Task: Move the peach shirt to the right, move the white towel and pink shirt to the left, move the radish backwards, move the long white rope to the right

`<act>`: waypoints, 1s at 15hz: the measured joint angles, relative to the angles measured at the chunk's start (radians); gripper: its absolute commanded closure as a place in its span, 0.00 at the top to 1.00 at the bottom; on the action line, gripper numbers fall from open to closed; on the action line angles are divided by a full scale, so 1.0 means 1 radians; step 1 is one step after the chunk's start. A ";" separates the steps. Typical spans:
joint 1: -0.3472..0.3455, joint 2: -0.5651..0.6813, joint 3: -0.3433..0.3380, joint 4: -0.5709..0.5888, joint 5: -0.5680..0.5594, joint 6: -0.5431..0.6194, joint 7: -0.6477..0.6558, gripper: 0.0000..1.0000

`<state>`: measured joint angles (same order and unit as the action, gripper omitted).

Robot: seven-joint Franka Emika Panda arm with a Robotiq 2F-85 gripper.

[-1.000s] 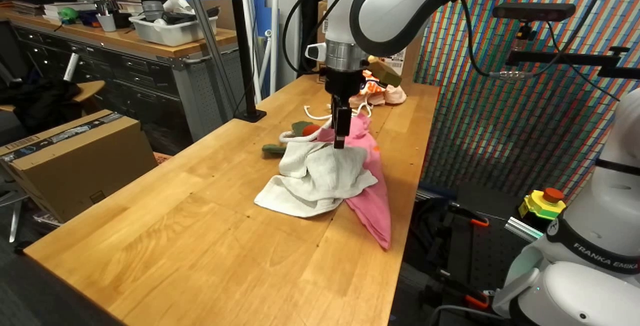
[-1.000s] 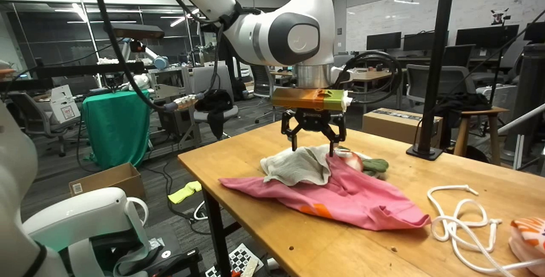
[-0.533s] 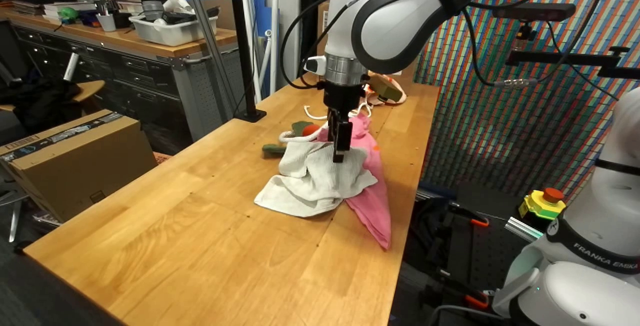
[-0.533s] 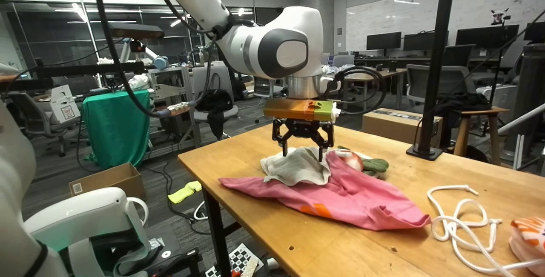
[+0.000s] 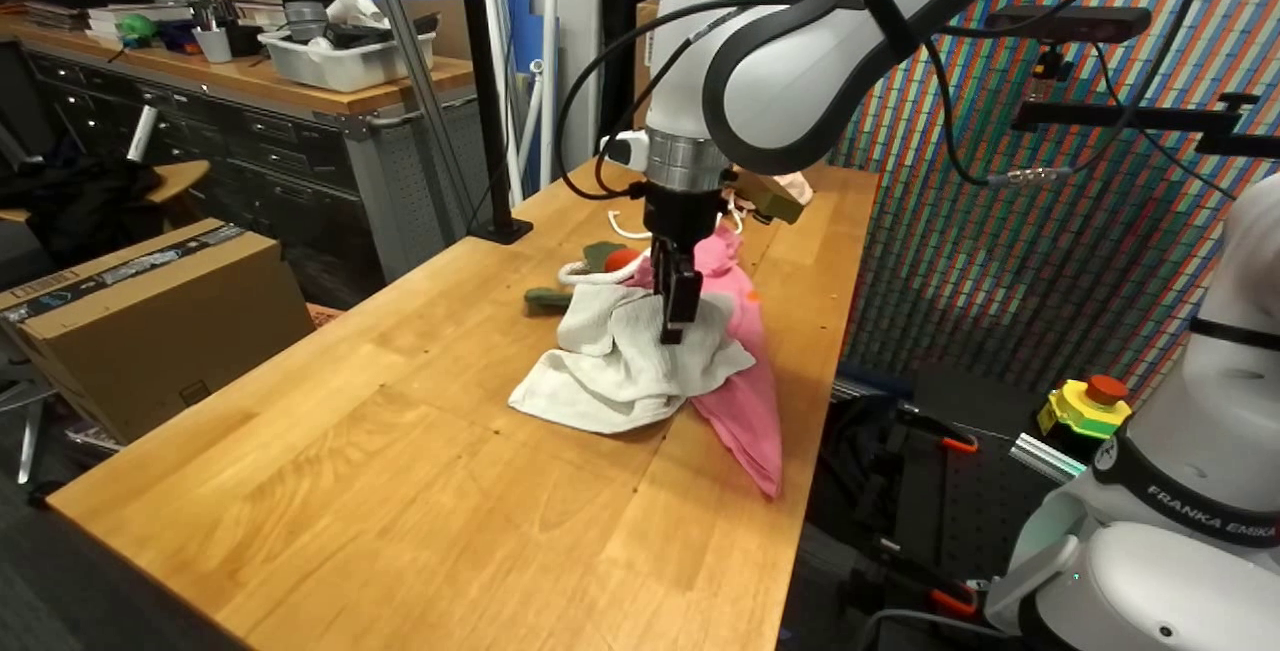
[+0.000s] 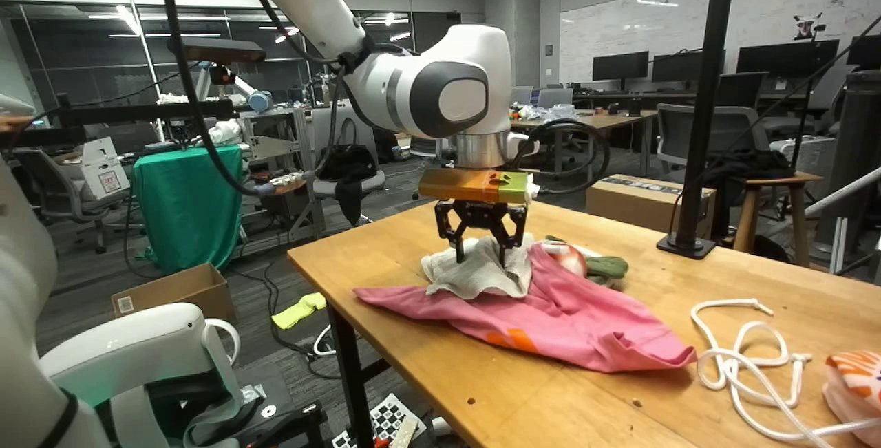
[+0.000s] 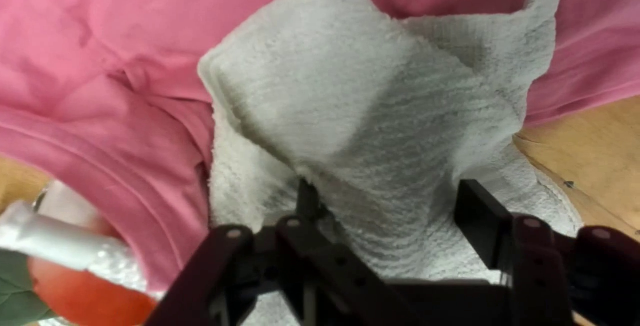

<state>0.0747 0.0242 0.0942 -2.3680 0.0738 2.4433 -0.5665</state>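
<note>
Fingers stand apart, not clenched, with rumpled cloth of the white towel between them; it fills mid-frame in the wrist view, partly overlying the pink shirt along the top. Moving the towel looks like the step in hand; next likely comes pinching, lifting, carrying left.

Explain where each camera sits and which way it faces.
In an exterior view: beside the table, looking across into the room; arm and gripper show.
In an exterior view: near the table's end, looking lengthwise over the white towel; arm, gripper too.
Wrist view: by the gripper, facing down at the towel; gripper fingers show.
Both exterior views share the pink shirt.
</note>
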 measured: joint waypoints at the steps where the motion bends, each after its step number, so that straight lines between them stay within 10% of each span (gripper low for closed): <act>1: 0.000 0.000 0.002 0.000 0.000 0.001 0.000 0.35; 5: 0.001 -0.002 0.005 0.002 0.000 0.001 0.000 0.08; 15: 0.021 -0.033 0.014 0.013 0.063 -0.011 -0.011 0.07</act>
<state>0.0954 -0.0086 0.1081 -2.3553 0.1372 2.4322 -0.5773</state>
